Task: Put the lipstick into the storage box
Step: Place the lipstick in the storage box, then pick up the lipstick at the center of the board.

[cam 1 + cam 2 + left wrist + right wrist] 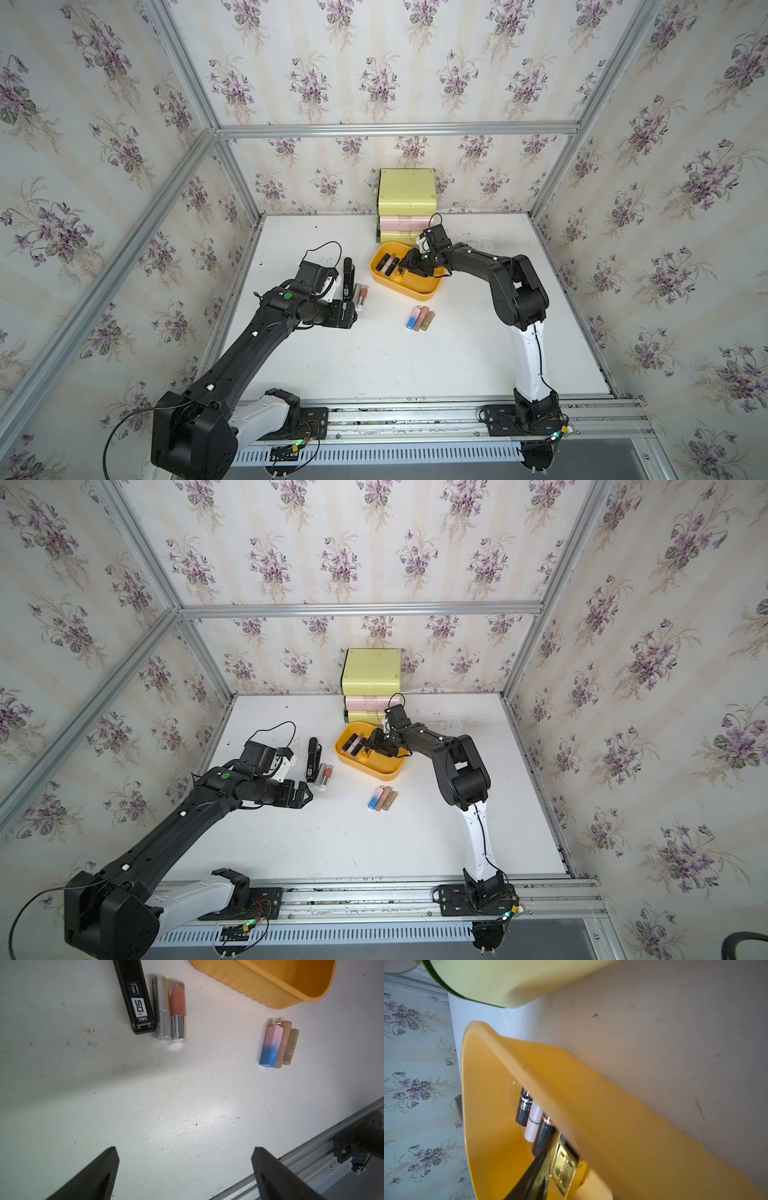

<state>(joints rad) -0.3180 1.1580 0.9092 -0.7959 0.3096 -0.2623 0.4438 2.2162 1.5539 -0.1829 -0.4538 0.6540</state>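
Lining up the next lipstick, left arm's the closer one

Up front, three lipsticks point(420, 318) lie bunched mid-table. The left gripper point(353, 316) hangs jaws wide, with the silver and coral pair point(360, 296) just beyond it beside the stapler point(348, 276), long axes running away from the jaws. Farthest, the right gripper point(406, 266) sits in the storage box point(415, 292) by a gold lipstick point(401, 273); can't tell if it's gripping.

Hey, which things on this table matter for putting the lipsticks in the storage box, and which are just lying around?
Part of the job:
- storage box
- three lipsticks in it, plus a gold lipstick
- two silver lipsticks on the table
- three pastel lipsticks on the table

Just lying about:
- stapler
- drawer unit
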